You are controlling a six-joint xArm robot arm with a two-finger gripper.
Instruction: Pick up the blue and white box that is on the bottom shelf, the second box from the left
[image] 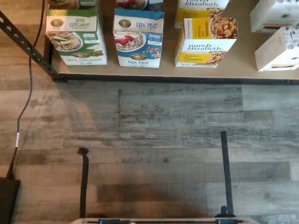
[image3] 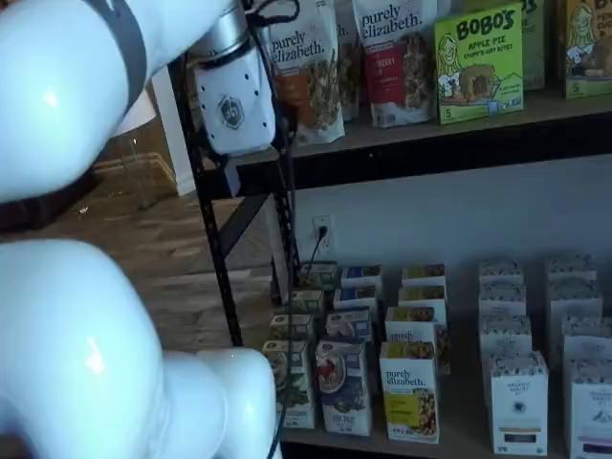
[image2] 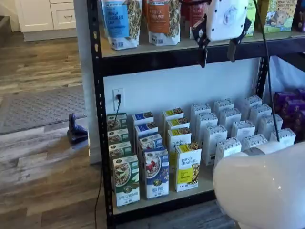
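The gripper [image2: 218, 55] hangs open high above the bottom shelf [image2: 162, 198], far from the blue and white box [image2: 157, 173].

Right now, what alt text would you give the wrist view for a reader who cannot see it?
Seen from above, the blue and white box stands at the bottom shelf's front edge, between a green-and-white box and a yellow-and-white box. Grey wood floor fills the rest; nothing touches the boxes.
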